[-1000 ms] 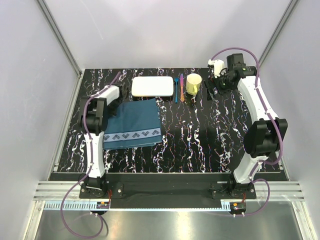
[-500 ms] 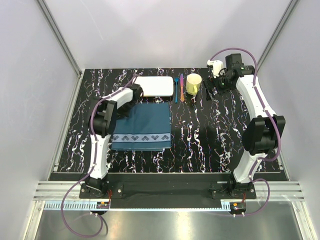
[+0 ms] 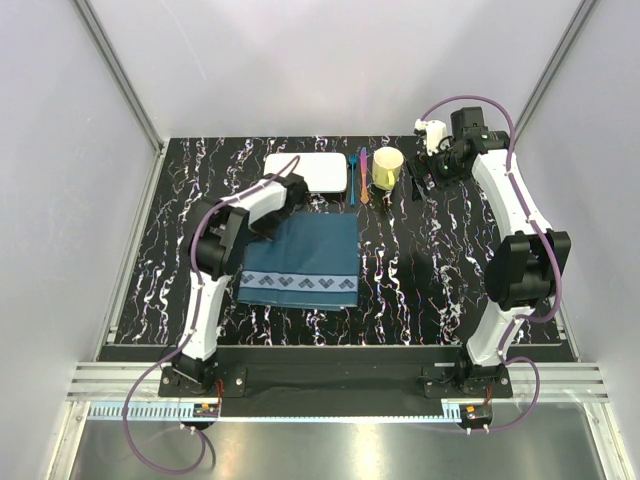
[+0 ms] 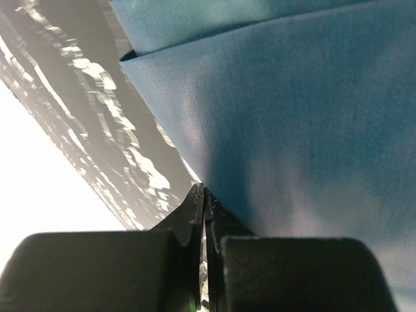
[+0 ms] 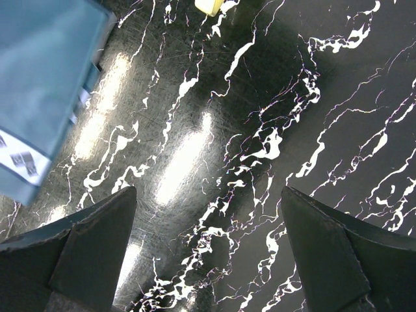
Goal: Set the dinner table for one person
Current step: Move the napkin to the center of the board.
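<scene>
The dinner table is black with white veins. On it lies a teal placemat with a patterned near border, left of centre. My left gripper is at the mat's far left corner, shut on its edge; the left wrist view shows the fingertips pressed together at the border of the blue cloth. My right gripper hovers at the far right, open, with nothing between its fingers, only bare table below. The mat shows at that view's left.
At the back of the table lie a white rectangular plate, a blue utensil, an orange-pink utensil and a yellow cup. White walls and metal rails close in the table.
My left gripper has dragged the placemat to the right and slightly nearer, from the left side toward the table's middle. The right arm has barely moved.
</scene>
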